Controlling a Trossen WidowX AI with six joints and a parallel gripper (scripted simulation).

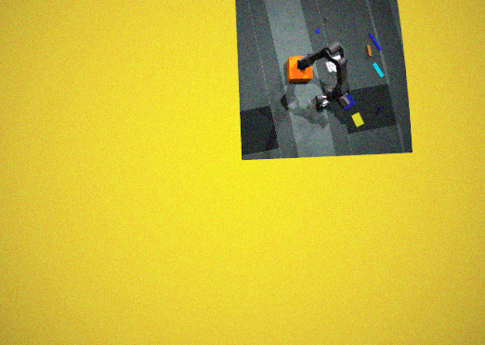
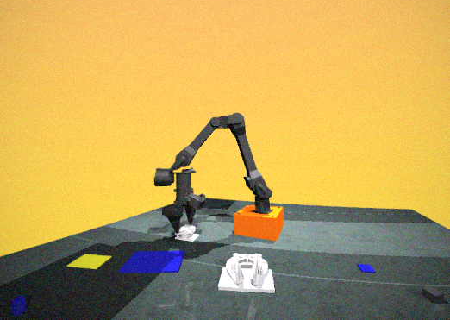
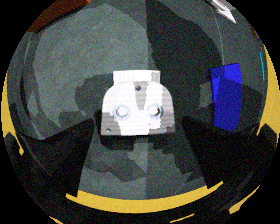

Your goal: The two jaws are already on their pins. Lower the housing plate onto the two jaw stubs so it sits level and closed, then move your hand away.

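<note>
The white housing plate point(image 2: 187, 230) point(image 3: 138, 95) has one rounded end and two round bosses. It rests on a small white stand point(image 2: 192, 237) point(image 3: 120, 76). My gripper point(image 2: 184, 229) point(image 3: 138, 122) is open and points down, low over the plate, with one finger on each side of it. Nothing is held; contact with the plate cannot be told. The white base with the two jaws point(image 1: 331, 67) point(image 2: 246, 285) stands apart from the gripper. Its jaws point(image 2: 234, 271) point(image 2: 259, 271) stand upright side by side. The pins and stubs are too small to make out.
The orange box point(image 1: 294, 74) point(image 2: 254, 226) carries my arm's base. A blue patch point(image 2: 146, 261) point(image 3: 229, 95) lies beside the plate's stand, and a yellow patch point(image 1: 358, 119) point(image 2: 90, 261) lies beyond. A cyan bar point(image 1: 378, 70), an orange bar point(image 1: 369, 50) and a dark block point(image 2: 433, 295) lie farther off.
</note>
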